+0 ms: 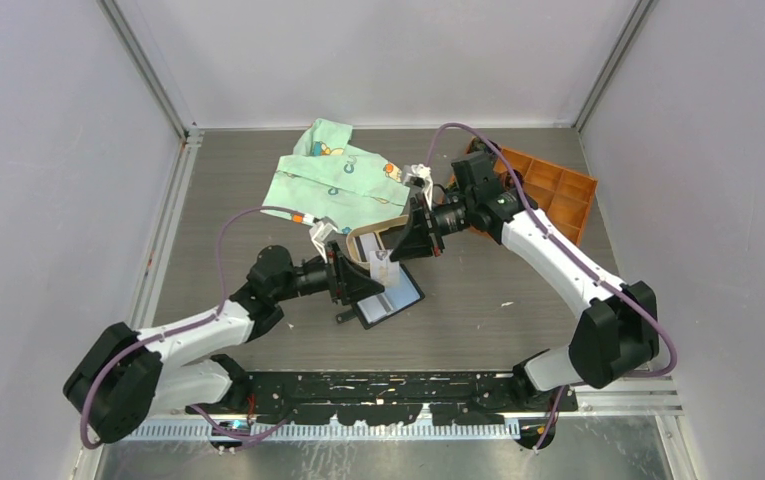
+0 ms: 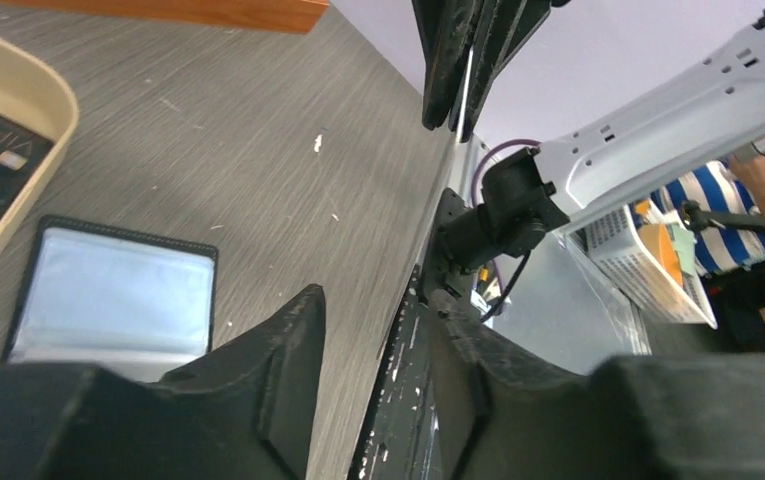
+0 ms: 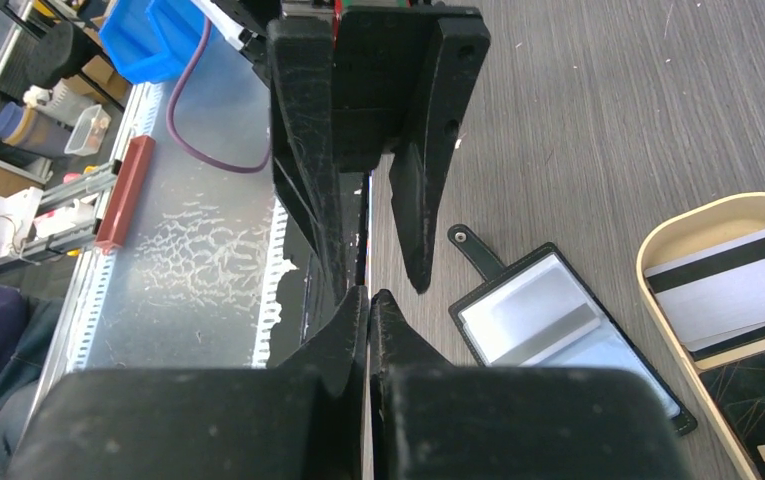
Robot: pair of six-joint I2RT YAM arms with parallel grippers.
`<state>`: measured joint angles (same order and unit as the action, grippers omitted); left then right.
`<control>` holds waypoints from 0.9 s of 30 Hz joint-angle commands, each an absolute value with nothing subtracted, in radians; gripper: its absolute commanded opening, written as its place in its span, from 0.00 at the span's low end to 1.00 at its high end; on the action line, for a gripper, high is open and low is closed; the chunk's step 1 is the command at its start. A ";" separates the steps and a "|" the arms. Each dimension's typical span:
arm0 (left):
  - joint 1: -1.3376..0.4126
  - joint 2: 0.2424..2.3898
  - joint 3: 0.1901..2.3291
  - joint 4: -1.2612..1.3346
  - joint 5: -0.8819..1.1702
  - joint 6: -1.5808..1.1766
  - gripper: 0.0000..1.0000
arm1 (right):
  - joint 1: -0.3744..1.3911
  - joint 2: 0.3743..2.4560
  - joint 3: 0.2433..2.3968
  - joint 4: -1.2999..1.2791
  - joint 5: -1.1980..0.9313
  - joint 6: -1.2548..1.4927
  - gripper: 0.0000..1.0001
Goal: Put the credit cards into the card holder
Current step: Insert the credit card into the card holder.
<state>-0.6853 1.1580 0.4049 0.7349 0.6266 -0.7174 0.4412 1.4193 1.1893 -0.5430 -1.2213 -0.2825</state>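
Right claw: jaws together, clamped on one whitish credit card. The card hangs in the air just above the far-left edge of the card holder. Both wrist cameras see it edge-on, as a thin line.

Left claw: jaws apart, one on either side of the card's line. You cannot tell whether either finger touches it.

The card holder lies open and flat on the worktop, grey pockets up. Its long axis runs near-left to far-right, with the snap tab poking out at the near-left end.

More credit cards sit in the tan tray, just beyond the holder: a grey striped card over a black card.

Handling, as judged:
- The card looks light, stiff and slick. It will likely pivot or slide in a pinch at one corner.
- Grip it by a short end, across the flat faces, and leave the leading edge free.
- The holder is soft and unanchored, so it may skate when the card pushes in. You may need to pin it with the free claw.

Before feeding, line the card's long axis up with the pocket mouth.
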 commanded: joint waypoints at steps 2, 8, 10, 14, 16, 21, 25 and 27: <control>-0.686 0.991 0.387 0.530 0.495 -0.625 0.49 | 0.437 1.444 1.167 -0.505 -1.227 -0.272 0.01; -0.684 0.751 0.320 0.286 0.299 -0.612 0.67 | 0.436 1.464 1.134 -0.528 -1.165 -0.299 0.01; -0.684 0.685 0.265 0.274 0.248 -0.654 0.72 | 0.433 1.465 1.123 -0.537 -1.128 -0.317 0.01; -0.684 0.589 0.179 0.268 0.170 -0.770 0.76 | 0.430 1.474 1.102 -0.558 -1.064 -0.355 0.01; -0.685 0.563 0.152 0.264 0.141 -0.825 0.75 | 0.426 1.490 1.094 -0.566 -1.043 -0.355 0.01; -0.685 0.562 0.137 0.200 0.086 -0.945 0.73 | 0.416 1.572 1.108 -0.584 -0.988 -0.309 0.01; -0.684 0.613 0.111 0.212 0.072 -1.033 0.71 | 0.413 1.626 1.135 -0.609 -0.968 -0.276 0.01; -0.685 0.638 0.102 0.224 0.069 -1.060 0.70 | 0.413 1.642 1.132 -0.598 -0.968 -0.254 0.01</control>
